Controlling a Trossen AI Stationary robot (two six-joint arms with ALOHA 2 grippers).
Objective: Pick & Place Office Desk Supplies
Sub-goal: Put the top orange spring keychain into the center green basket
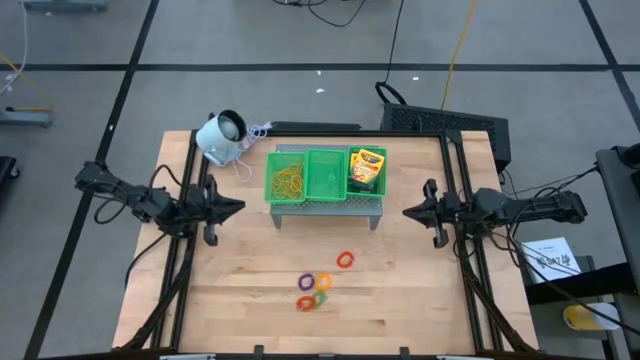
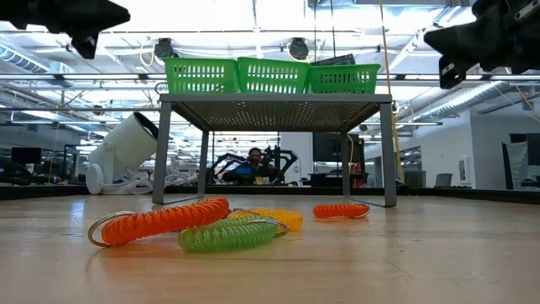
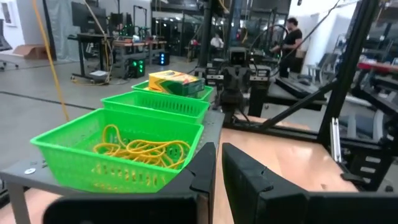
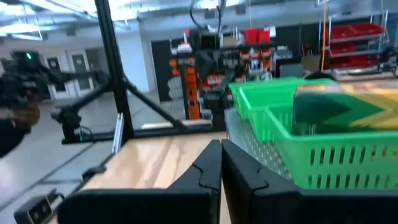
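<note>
The green tray [image 1: 325,172] on its grey stand has three compartments: one holds a tangle of rubber bands [image 1: 288,181], one holds crayon boxes [image 1: 366,170], whose number cannot be told. In front of the tray lie five coiled rings [image 1: 315,290]: four clustered, one orange ring [image 1: 345,260] apart.

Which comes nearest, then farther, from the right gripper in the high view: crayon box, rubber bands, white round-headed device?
1. Yellow-and-green crayon box, in the green tray's compartment nearest the right gripper.
2. Tangle of yellowish rubber bands, opposite end compartment.
3. White round-headed device, beyond the tray.
</note>
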